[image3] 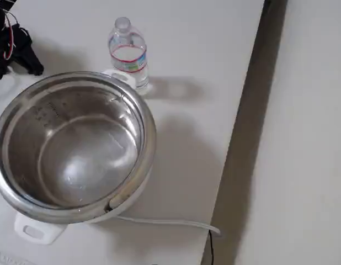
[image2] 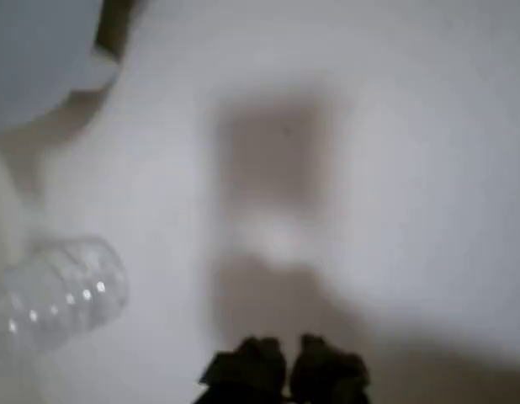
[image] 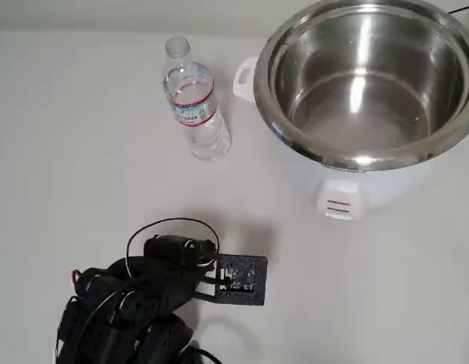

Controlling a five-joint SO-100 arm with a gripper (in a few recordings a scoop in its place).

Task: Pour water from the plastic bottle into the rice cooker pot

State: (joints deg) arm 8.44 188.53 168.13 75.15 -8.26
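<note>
ribbed clear plastic bottle (image: 195,106) upright beside shiny round steel pot (image: 369,83); hand (image2: 285,364) pressed together.

No wording can be read anywhere. The plastic bottle (image: 195,105) carries a white-and-blue label with red bands, but its print is too small to make out. The white cooker body (image: 348,193) has two short red bars on its front panel below the rice cooker pot (image: 367,80); faint level markings inside the pot's wall are illegible in the fixed view.
</note>
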